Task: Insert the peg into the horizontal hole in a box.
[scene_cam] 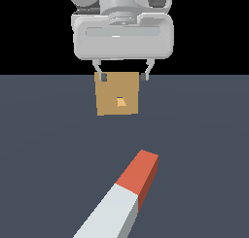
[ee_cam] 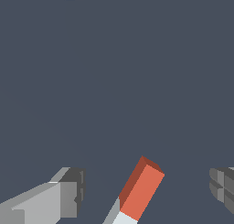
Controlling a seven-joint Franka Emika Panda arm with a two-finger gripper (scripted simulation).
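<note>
Exterior view: pincer [scene_cam: 123, 77] wide open, empty, upper centre of frame before box [scene_cam: 117, 100]. Peg [scene_cam: 121, 198] flat on desk [scene_cam: 44, 135], lower centre, long axis slanting, red end toward hole [scene_cam: 120, 102].

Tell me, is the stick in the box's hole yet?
Not yet. Nothing looks done: the stick lies flat on the floor, apart from the box, and its hole is empty. The gripper is open, holding nothing. Grabbing, lifting and pushing it in are all left.
</note>
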